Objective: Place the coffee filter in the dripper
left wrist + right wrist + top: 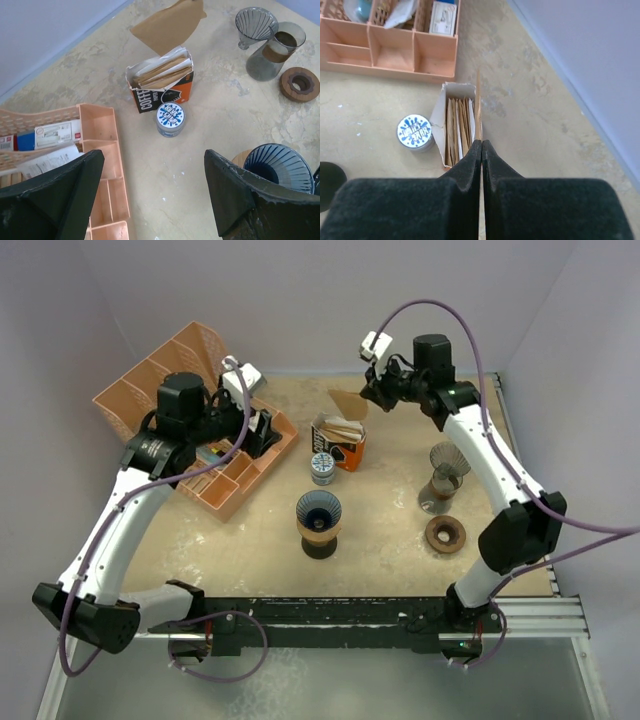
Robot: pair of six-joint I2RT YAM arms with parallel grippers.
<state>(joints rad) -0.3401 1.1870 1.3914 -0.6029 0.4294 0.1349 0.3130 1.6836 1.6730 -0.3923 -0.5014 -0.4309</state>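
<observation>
Right wrist: right end effector [481, 144] clamps coffee filter [478, 107] edge above filter box [438, 120]; left end effector [152, 162] gapes.

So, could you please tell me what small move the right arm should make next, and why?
Probably swing the coffee filter toward the open left gripper to hand it over. The right jaws are shut on the filter's edge, it hangs clear above the filter box, and the dripper stands empty nearer the arm bases.

brown paper filter [350, 405] aloft; blue ribbed dripper [319, 510] upright
</observation>
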